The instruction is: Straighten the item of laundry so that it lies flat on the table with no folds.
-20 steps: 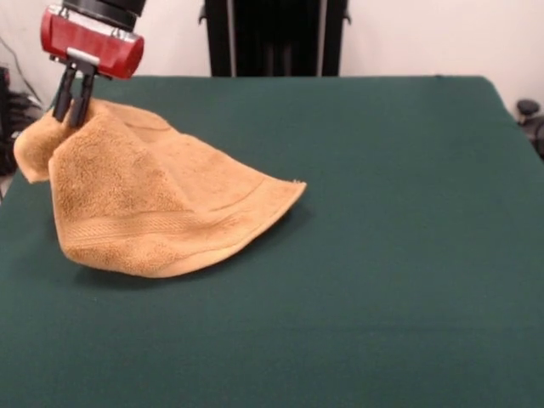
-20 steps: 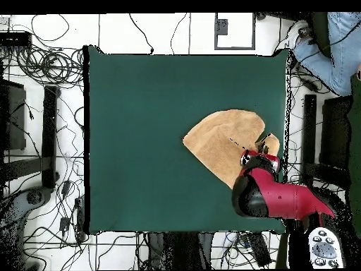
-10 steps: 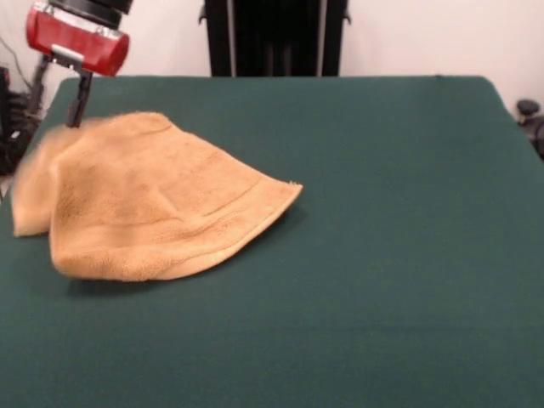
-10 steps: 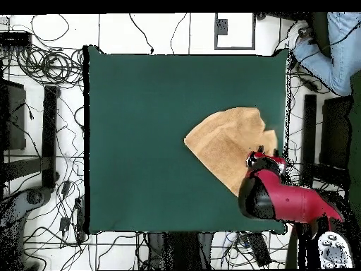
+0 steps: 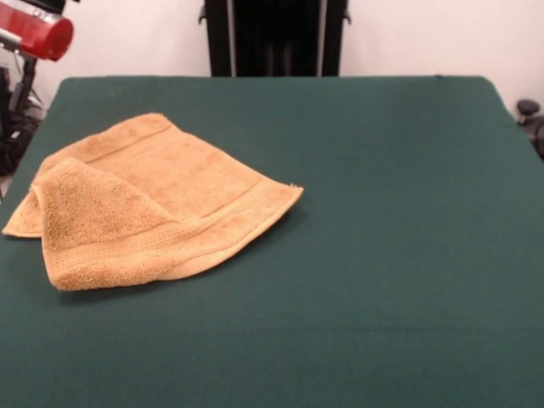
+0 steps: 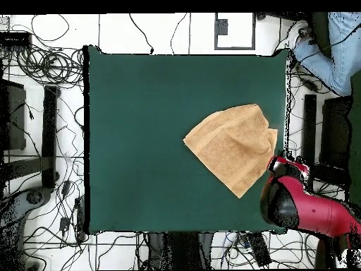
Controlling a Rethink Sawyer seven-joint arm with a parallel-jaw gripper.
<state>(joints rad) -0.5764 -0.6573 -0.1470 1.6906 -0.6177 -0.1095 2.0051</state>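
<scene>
Gripper [image 5: 30, 32] has let go of the towel [image 5: 144, 200] and pulled off past the table [image 5: 382, 212] edge; it is open. Towel has dropped near that edge, one corner folded over, so not flat yet.

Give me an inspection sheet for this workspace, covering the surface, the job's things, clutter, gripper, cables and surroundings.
Surface: green table, nothing on it but the towel.
Job's things: tan towel lies near one table edge, not flat; one corner is folded over onto it, and it stops just short of the table edge in the overhead view.
Clutter: nothing seen on the table.
Gripper: red gripper body is at the frame edge, clear of the towel; it is open.
Cables: many loose cables on the floor around the table.
Surroundings: a person's leg beside the table corner; black pedestal behind the table.
</scene>
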